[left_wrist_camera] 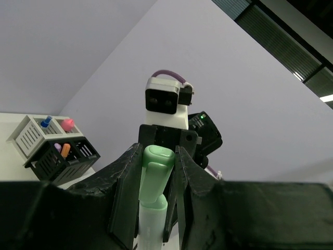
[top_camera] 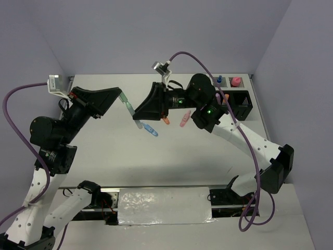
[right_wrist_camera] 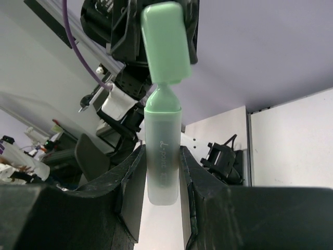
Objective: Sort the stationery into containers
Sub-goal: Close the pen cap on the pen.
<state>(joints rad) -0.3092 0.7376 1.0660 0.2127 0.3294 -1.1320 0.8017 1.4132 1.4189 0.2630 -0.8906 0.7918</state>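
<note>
Nearest on the table (top_camera: 104, 151), a blue marker (top_camera: 150, 129) lies loose at centre, w/ an orange marker (top_camera: 166, 120) and a pink marker (top_camera: 184, 120) just past it, all apart.

Above them, mid-air btwn the two arms, hangs the green highlighter (top_camera: 128, 107). Left gripper (top_camera: 122, 96) is clamped on its green cap (left_wrist_camera: 156, 169); right gripper (top_camera: 136, 113) is clamped on its clear barrel (right_wrist_camera: 162, 172). In right wrist view a narrow green neck shows btwn cap and barrel.

Far right, partly behind the right arm, sits the black organiser (top_camera: 240, 105) w/ an orange piece (left_wrist_camera: 65, 150) and a purple piece (left_wrist_camera: 57, 147) inside. Touching its far side is the white mesh tray (top_camera: 228, 85): blue-capped bottle (top_camera: 219, 79) in one cell, pink-topped piece (top_camera: 236, 81) in the other.
</note>
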